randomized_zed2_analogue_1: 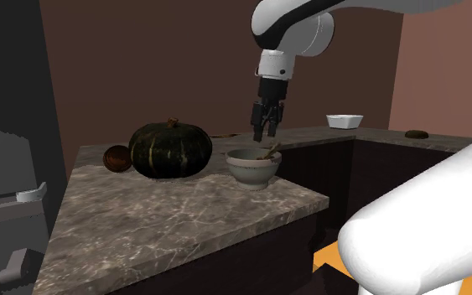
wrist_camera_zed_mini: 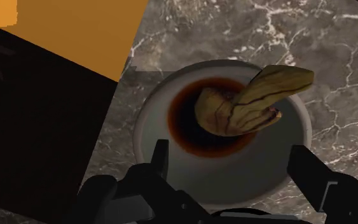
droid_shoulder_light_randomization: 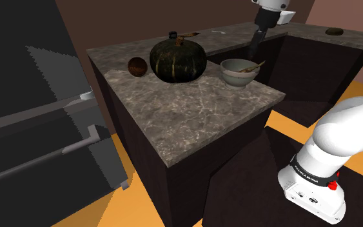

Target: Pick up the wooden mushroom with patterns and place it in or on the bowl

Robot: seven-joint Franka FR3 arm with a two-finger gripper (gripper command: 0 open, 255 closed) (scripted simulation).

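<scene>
The wooden mushroom (wrist_camera_zed_mini: 247,105), tan with dark grain lines, lies tilted inside the bowl (wrist_camera_zed_mini: 266,175): its cap sits down in the dark brown hollow and its stem leans up over the rim. In the shoulder view the mushroom (droid_shoulder_light_randomization: 254,66) shows as a small brown piece poking over the rim of the pale grey bowl (droid_shoulder_light_randomization: 238,77), right of the frame's centre. In the second exterior view the mushroom (randomized_zed2_analogue_1: 269,151) sits in the bowl (randomized_zed2_analogue_1: 252,172) near the middle of the frame. The hand (wrist_camera_zed_mini: 231,156) hangs above the bowl with its two black fingers spread wide on either side of it, touching nothing. In the second exterior view the hand (randomized_zed2_analogue_1: 267,126) points down just over the bowl's far rim, and in the shoulder view the hand (droid_shoulder_light_randomization: 253,55) comes down from the upper right. The bowl stands on a grey marbled worktop (droid_shoulder_light_randomization: 193,109), close to the corner nearest the arm. Just beside it, toward the shoulder view's left, sits a large dark green pumpkin (droid_shoulder_light_randomization: 178,60) with pale stripes and a short stem. Beyond that is a small round brown object (droid_shoulder_light_randomization: 137,66). In the second exterior view the pumpkin (randomized_zed2_analogue_1: 171,149) is left of the bowl, and a white dish (randomized_zed2_analogue_1: 344,121) rests on the farther worktop at the right, with a small dark lump (randomized_zed2_analogue_1: 416,133) further right. Orange floor (droid_shoulder_light_randomization: 109,206) shows at the shoulder view's bottom.
</scene>
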